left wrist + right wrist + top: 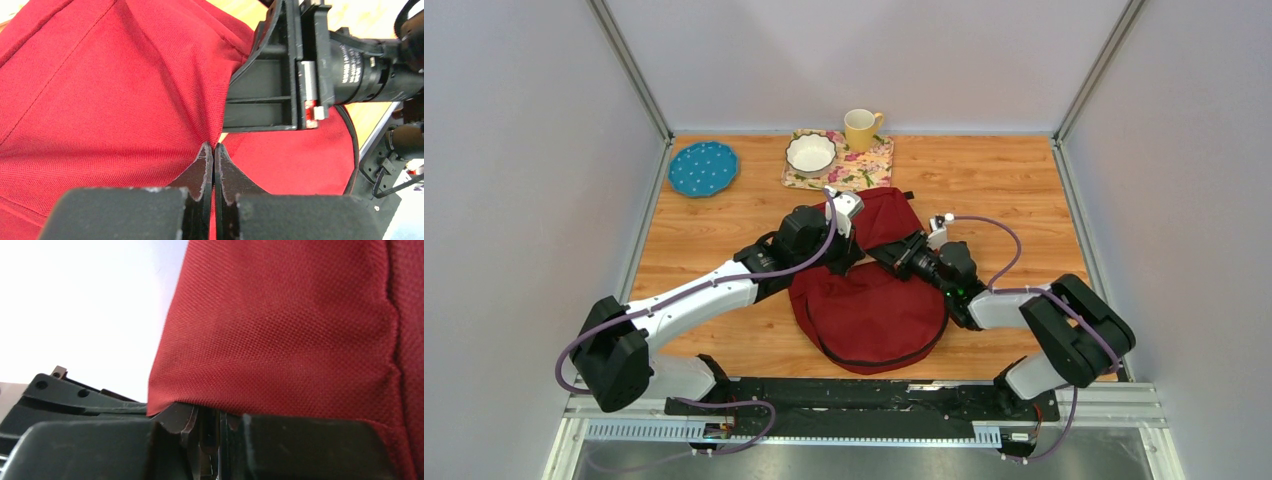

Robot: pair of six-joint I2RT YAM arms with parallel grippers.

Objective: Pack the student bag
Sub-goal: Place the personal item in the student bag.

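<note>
Closest to the overhead camera, the left arm and right arm rise from the 6 o'clock edge of the wooden tabletop and reach inward. Between them, at the tabletop's centre, lies the student bag, dark red, with its upper part pulled up into a raised flap toward 12 o'clock.

Only the wrist views show the grips. The left fingers are pressed together with a fold of the bag's red cloth pinched at their tips, and the fabric creases toward that spot. The right fingers stand nearly together, clamped on an edge of the same cloth, which rises above them.

Only the overhead view shows the rest. A floral placemat lies at 12 o'clock from the bag and a blue dotted plate at 10 o'clock. A white bowl sits on the placemat's left half, and a yellow mug stands at its far edge.

Seen from the left wrist, white lettering on a black cylinder of the right arm is too small to read.
</note>
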